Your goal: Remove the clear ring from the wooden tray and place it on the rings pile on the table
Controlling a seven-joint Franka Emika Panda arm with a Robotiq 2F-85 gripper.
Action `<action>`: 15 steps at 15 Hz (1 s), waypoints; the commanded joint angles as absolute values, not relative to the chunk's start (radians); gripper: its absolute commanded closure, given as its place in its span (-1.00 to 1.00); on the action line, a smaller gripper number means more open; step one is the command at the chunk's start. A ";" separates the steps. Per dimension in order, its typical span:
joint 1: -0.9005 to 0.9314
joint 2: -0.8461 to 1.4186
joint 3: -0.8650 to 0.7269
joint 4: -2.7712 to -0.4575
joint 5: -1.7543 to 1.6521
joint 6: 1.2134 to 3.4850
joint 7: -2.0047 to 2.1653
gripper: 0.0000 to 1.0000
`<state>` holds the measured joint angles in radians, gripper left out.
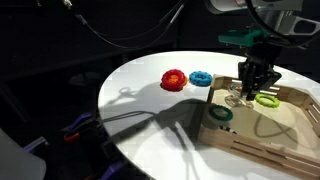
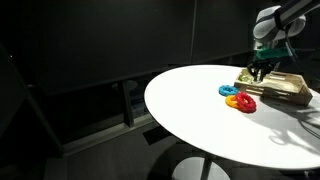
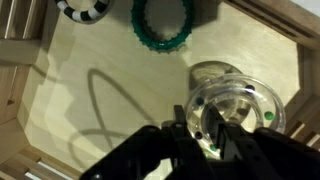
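The clear ring (image 3: 245, 105) is over the floor of the wooden tray (image 3: 80, 100), with a pale ring-shaped reflection just beyond it. My gripper (image 3: 195, 128) has one finger outside its rim and one inside its hole, shut on the rim. In an exterior view the gripper (image 1: 245, 88) hangs over the far left part of the tray (image 1: 270, 140). The rings pile, a red toothed ring (image 1: 173, 79) and an orange ring (image 1: 200, 78), lies on the white round table (image 1: 135, 100) beside the tray. It also shows in an exterior view (image 2: 240, 100).
A dark green toothed ring (image 3: 164, 25) lies in the tray ahead of the gripper and also shows in an exterior view (image 1: 220, 114). A lime-green ring (image 1: 267, 100) lies further in. The tray's raised sides (image 3: 20, 60) border the floor. Dark cables hang beside the table.
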<state>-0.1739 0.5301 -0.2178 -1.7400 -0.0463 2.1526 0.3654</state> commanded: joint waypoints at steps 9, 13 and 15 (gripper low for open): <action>-0.105 0.283 -0.200 -1.923 -0.076 2.104 0.339 0.82; -0.066 0.245 -0.176 -1.974 -0.101 2.120 0.346 0.82; -0.050 0.235 -0.162 -1.999 -0.118 2.132 0.346 0.82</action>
<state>-0.0652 0.2820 -0.1793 -1.9390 -0.0834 2.1113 0.3486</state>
